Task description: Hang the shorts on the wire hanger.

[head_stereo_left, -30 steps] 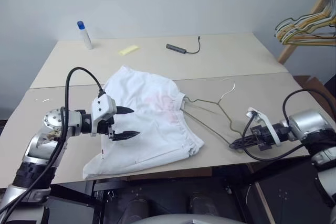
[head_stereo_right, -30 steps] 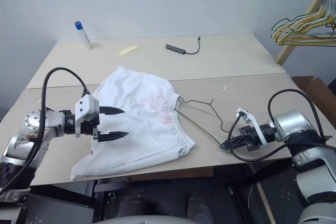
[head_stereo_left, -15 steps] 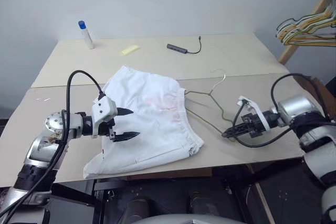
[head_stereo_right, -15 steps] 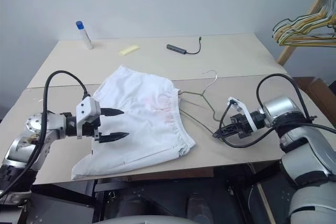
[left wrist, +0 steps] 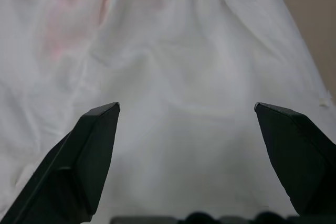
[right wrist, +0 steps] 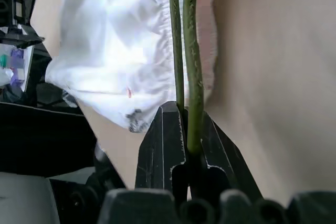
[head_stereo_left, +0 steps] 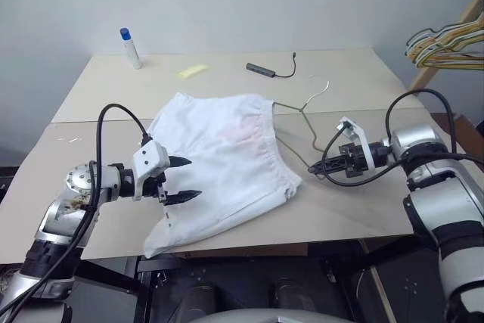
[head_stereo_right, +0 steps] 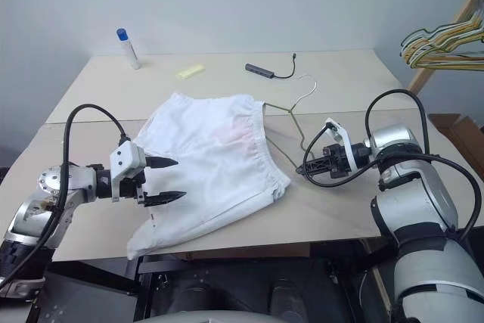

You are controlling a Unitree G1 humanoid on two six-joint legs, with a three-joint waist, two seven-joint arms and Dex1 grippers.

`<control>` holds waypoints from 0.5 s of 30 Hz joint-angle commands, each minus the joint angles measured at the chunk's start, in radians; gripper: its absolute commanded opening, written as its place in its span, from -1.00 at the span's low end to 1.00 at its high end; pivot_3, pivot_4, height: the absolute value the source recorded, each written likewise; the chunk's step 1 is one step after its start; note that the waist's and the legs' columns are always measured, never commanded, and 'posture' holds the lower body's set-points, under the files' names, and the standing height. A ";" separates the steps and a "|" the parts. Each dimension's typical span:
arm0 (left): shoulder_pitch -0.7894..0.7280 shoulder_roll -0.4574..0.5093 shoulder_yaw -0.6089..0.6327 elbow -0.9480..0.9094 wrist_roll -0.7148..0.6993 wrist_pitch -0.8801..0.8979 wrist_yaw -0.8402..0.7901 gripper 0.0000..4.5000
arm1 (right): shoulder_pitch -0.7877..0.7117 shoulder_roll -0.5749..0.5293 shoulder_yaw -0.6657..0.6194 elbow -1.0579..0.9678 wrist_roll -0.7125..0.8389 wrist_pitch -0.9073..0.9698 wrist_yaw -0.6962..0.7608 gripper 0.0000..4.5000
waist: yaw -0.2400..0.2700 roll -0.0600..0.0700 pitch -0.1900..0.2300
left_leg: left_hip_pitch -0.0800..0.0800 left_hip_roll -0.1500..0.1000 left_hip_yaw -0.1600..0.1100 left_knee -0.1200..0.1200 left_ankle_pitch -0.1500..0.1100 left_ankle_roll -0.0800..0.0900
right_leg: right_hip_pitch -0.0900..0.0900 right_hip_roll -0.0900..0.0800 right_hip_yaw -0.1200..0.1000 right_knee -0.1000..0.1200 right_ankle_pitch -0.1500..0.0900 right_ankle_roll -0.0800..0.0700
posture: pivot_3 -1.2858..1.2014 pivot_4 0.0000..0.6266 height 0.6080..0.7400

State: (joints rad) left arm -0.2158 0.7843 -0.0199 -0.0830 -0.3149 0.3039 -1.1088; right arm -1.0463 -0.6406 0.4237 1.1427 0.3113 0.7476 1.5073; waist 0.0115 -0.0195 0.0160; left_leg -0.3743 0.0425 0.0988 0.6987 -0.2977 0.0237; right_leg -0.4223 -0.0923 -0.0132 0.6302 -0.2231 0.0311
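Note:
The white shorts (head_stereo_left: 227, 160) lie spread on the table, with the gathered waistband toward the right. The thin olive wire hanger (head_stereo_left: 302, 108) lies just right of the waistband. Its hook points to the table's far side, and its left end meets the waistband's far corner. My right gripper (head_stereo_left: 314, 169) is shut on the hanger's near corner; the right wrist view shows two wire strands (right wrist: 191, 51) pinched between its fingers. My left gripper (head_stereo_left: 194, 178) hovers open over the left part of the shorts (left wrist: 178, 51), holding nothing.
At the table's far side stand a blue-capped white bottle (head_stereo_left: 130, 47), a yellow slip (head_stereo_left: 192, 71) and a dark adapter with a cable (head_stereo_left: 261, 70). A bunch of coloured hangers (head_stereo_left: 446, 39) hangs off a wooden rack beyond the right edge.
My right gripper has carried the hanger leftward and toward the table's far side, up against the waistband. The waistband edge of the shorts shifted with it. My left gripper stayed put.

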 commanded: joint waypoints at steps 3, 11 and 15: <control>-0.136 0.014 0.110 0.082 -0.033 -0.056 0.023 0.99 | 0.141 0.014 -0.111 -0.321 -0.061 -0.263 -0.143 -1.00 | 0.003 0.000 0.000 | -0.001 0.000 0.000 0.000 0.000 0.000 | 0.000 0.000 -0.001 0.000 0.000 0.000 | 0.08 -1.00 1.00; -0.626 0.060 0.151 0.491 -0.029 -0.197 -0.106 0.99 | 0.195 0.025 -0.131 -0.586 -0.152 -0.406 -0.231 -1.00 | -0.002 0.000 0.000 | -0.002 -0.001 -0.001 0.000 0.002 -0.003 | 0.000 0.000 -0.002 -0.001 0.000 0.000 | 0.10 -1.00 1.00; -0.810 0.057 0.067 0.682 0.012 -0.298 -0.336 0.99 | 0.182 0.019 -0.106 -0.658 -0.208 -0.448 -0.228 -1.00 | -0.003 0.000 0.000 | -0.003 -0.002 0.001 0.001 0.005 -0.008 | 0.000 0.000 -0.002 -0.001 0.000 0.001 | 0.10 -1.00 1.00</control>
State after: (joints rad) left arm -0.9954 0.8420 0.0763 0.5448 -0.3179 0.0481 -1.3587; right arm -0.8370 -0.6138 0.3275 0.5389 0.1188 0.3338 1.2789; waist 0.0088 -0.0196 0.0160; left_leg -0.3772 0.0409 0.0996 0.6995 -0.2931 0.0159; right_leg -0.4222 -0.0922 -0.0154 0.6293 -0.2229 0.0322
